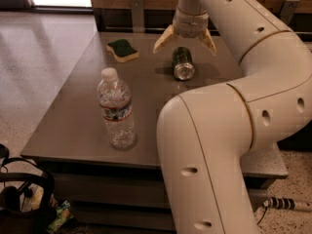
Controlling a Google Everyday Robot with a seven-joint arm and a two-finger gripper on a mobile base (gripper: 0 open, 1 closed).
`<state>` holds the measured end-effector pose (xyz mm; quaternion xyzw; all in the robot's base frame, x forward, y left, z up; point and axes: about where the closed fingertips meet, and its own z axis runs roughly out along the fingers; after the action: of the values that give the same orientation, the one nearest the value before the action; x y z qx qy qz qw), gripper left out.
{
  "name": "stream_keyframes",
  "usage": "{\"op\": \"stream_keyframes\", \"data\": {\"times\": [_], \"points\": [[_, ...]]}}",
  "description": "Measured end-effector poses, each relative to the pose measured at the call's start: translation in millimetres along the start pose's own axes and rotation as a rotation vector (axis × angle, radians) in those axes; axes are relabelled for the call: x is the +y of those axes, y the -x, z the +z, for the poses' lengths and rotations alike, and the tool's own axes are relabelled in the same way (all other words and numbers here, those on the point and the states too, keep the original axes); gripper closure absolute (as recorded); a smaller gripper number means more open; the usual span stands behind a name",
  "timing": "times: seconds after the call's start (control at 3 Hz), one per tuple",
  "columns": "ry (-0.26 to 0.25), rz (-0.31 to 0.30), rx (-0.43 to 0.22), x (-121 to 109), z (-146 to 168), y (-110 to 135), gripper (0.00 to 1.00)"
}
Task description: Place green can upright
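The green can (183, 63) lies on its side on the grey table (73, 111), its shiny silver end facing me. My gripper (185, 44) hangs just above and behind the can, open, with one yellowish finger (164, 39) to the can's left and the other to its right. The fingers are apart from the can and hold nothing.
A clear plastic water bottle (116, 109) stands upright at the table's front left. A green-and-yellow sponge (122, 50) lies at the back left. My large white arm (229, 130) covers the table's right side. A dark bag (22, 199) sits on the floor at the lower left.
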<state>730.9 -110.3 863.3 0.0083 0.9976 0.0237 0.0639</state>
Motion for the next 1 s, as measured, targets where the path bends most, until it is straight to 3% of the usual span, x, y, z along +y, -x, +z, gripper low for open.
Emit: {"op": "stream_keyframes", "data": {"times": [0.33,1.0], "points": [[0.019,-0.023,0.015,8.2,11.9,3.6,0.0],[0.04,-0.038,0.018,17.2,29.8,12.0,0.41]]}}
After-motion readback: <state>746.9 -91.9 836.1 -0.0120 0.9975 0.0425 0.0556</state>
